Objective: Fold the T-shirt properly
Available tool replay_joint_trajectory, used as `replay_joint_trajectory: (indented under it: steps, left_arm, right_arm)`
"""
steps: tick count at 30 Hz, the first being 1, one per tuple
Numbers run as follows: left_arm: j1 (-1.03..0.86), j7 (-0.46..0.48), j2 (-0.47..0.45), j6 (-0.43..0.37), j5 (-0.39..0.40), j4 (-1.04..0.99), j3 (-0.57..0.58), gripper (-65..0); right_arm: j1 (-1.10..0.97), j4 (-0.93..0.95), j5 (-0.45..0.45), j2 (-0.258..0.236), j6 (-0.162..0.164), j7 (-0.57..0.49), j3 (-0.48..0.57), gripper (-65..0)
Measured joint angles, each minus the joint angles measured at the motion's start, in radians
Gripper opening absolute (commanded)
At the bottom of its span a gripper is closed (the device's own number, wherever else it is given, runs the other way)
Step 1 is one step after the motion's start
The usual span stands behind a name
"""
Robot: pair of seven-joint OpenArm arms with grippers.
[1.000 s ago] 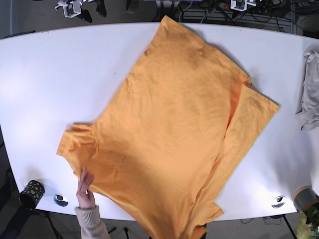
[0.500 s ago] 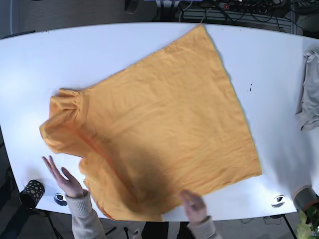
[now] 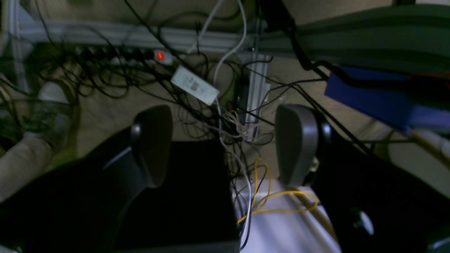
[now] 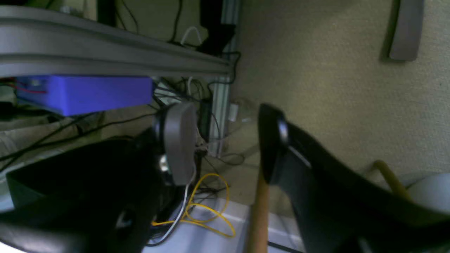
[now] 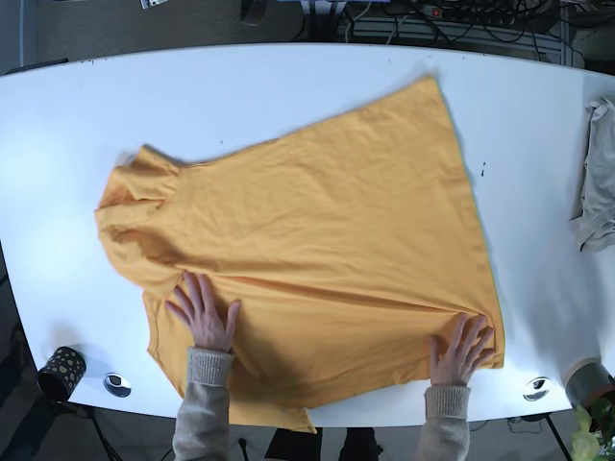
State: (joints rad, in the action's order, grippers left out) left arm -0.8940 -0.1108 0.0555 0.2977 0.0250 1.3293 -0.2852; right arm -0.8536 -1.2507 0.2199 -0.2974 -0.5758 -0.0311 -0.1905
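An orange T-shirt [image 5: 317,240] lies spread across the white table [image 5: 144,106] in the base view, its bunched sleeve at the left. A person's two hands [image 5: 204,312] press flat on its near edge, one at the lower left and one at the lower right [image 5: 461,348]. Neither arm shows in the base view. In the left wrist view my left gripper [image 3: 225,144] stands open over floor cables, holding nothing. My right gripper [image 4: 225,140] in the right wrist view is also open and empty, facing the carpet and a metal frame.
A grey cloth [image 5: 598,173] lies at the table's right edge. A dark patterned cup [image 5: 61,373] and a round metal fitting [image 5: 117,385] sit at the near left; another fitting [image 5: 536,388] and a jar [image 5: 588,381] at the near right. Cables [image 3: 218,105] hang behind the table.
The shirt has been turned and pulled flatter, its right corner now less far right. The person's hands went from beside the near edge to pressing flat on the cloth.
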Motion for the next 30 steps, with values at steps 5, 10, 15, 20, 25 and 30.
replay_joint_trajectory:
  steps: [5,10,15,20,25,30]
  left_arm:
    - [0.088,0.005,-0.006,-0.005,0.001,-0.13,-0.01,-22.8]
    - [0.148,0.006,-0.006,-0.005,0.0,-0.213,-0.009,-22.9]
    - [0.114,0.009,-0.001,-0.003,0.003,-0.133,-0.008,-22.9]
    - [0.0,0.0,0.011,-0.008,0.004,0.035,-0.01,-22.9]
    - [-0.1,-0.011,0.027,0.006,0.003,0.211,-0.006,-22.9]
    - [-0.166,0.0,0.027,0.005,0.005,0.393,-0.003,-22.8]
  right_arm:
    - [0.069,0.125,-0.008,-0.002,-0.002,0.0,0.056,-38.2]
    - [0.126,0.196,-0.005,0.004,0.0,0.002,0.074,-38.2]
    - [0.1,0.127,0.001,-0.005,0.004,-0.012,0.064,-38.2]
    - [-0.009,-0.006,-0.005,-0.005,0.0,0.003,0.064,-38.2]
    - [-0.128,-0.146,0.008,-0.016,0.0,0.029,0.01,-38.2]
    - [-0.216,-0.296,0.008,-0.01,0.0,0.107,-0.068,-38.2]
